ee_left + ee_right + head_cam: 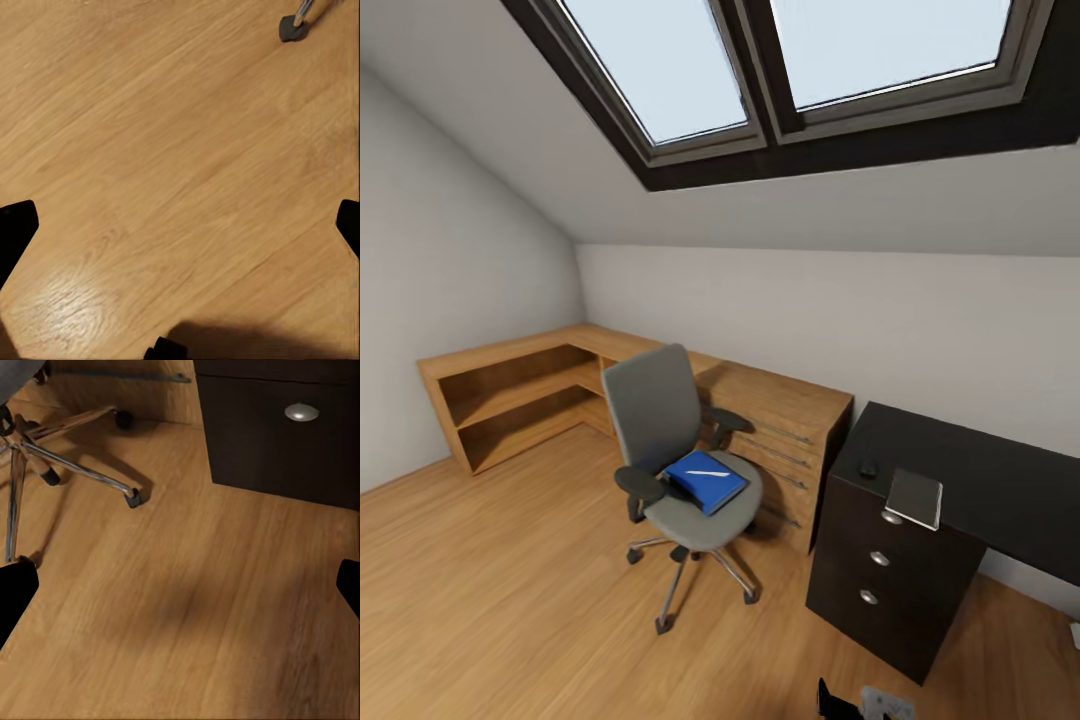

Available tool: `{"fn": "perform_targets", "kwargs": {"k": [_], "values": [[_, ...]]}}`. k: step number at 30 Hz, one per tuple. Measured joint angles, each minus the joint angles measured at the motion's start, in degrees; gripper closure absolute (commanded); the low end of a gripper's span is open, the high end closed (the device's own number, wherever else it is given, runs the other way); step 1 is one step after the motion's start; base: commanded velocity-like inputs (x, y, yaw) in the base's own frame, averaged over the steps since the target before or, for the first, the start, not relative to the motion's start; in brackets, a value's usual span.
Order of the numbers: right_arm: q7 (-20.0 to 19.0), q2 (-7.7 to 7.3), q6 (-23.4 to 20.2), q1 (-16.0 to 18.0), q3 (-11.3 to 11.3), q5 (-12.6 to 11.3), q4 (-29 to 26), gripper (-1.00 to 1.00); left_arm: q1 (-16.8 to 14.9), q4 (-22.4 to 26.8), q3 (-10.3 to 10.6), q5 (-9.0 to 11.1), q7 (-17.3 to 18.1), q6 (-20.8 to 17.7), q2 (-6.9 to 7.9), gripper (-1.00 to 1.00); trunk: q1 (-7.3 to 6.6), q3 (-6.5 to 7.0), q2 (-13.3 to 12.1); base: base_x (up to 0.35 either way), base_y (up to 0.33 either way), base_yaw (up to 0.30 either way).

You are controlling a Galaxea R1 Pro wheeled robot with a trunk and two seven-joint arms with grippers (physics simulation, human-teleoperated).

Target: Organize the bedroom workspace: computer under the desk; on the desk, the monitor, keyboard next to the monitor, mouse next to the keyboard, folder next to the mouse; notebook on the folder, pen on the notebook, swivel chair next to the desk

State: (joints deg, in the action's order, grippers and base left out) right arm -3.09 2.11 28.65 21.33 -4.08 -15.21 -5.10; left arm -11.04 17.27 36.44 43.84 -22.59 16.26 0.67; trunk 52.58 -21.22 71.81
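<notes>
Both grippers (180, 225) (180, 585) spread wide over grained wooden floor (195, 615); flat blue folder (705, 479) on padded swivel chair (660, 420).

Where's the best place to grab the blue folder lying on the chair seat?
Probably the folder's front corner lying short of the swivel chair's seat edge, approached from the open front. The backrest and armrests block the other sides, and the pen rests on top.

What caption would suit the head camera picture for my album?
Attic bedroom: blue folder with white pen on the grey swivel chair; notebook and mouse on the black desk.
</notes>
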Motion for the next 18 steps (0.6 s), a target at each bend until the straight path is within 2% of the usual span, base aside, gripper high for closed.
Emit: {"fn": "perform_targets", "kwargs": {"k": [5, 7, 10, 11, 13, 15, 16, 17, 18], "values": [[2.01, -0.57, -1.97, 0.04, -0.12, -0.3, -7.9, -1.0, 0.02, 2.48, 0.11, -0.08, -0.03, -0.19, -0.4, -1.0, -0.87, 0.71, -1.59, 0.008, -0.008, 0.0], [4.27, -0.71, -4.68, 0.08, -0.2, -0.11, -11.96, -1.0, 0.02, 5.67, 0.11, -0.16, -0.19, -0.62, -0.51, -1.0, -1.31, 1.07, -2.39, 0.002, -0.002, 0.0], [9.82, -1.0, -14.2, 0.32, -0.41, 0.74, -20.16, -1.0, 0.03, 14.52, 0.14, -0.99, -0.57, -3.03, -0.68, -1.0, -1.97, 1.62, -3.59, 0.0, 0.0, 0.0], [10.68, -1.06, -16.15, 0.39, -0.43, 0.83, -21.58, -1.0, 0.04, 16.64, 0.08, -1.32, -0.73, -4.08, -0.62, -1.0, -2.19, 1.79, -4.0, 0.0, 0.0, 0.0], [13.31, -1.18, -23.43, 1.28, -0.38, 0.98, -26.89, -1.0, 0.01, 26.13, -0.27, -2.99, -2.59, -10.88, -0.23, -1.0, -2.63, 2.16, -4.8, 0.0, 0.0, 0.0], [14.78, -1.23, -30.0, 3.01, -0.32, 0.86, -31.8, -1.0, 0.0, 36.46, -1.44, -3.48, -7.16, -19.5, 0.38, -1.0, -3.07, 2.53, -5.61, 0.0, 0.0, 0.0], [15.26, -1.26, -34.45, 4.57, -0.31, 0.84, -34.39, -1.0, 0.01, 42.25, -2.88, -3.83, -10.29, -24.86, 0.49, -1.0, -3.29, 2.71, -6.01, 0.0, 0.0, 0.0], [15.5, -1.29, -36.98, 5.65, -0.32, 0.87, -35.69, -1.0, 0.03, 45.44, -3.73, -3.91, -11.77, -27.57, 0.53, -1.0, -3.51, 2.88, -6.41, 0.0, 0.0, 0.0], [16.01, -1.37, -41.29, 7.43, -0.31, 0.96, -37.56, -1.0, 0.06, 49.92, -5.29, -4.09, -13.79, -31.81, 0.58, -1.0, -3.73, 3.07, -6.81, 0.0, 0.0, 0.0]]}}
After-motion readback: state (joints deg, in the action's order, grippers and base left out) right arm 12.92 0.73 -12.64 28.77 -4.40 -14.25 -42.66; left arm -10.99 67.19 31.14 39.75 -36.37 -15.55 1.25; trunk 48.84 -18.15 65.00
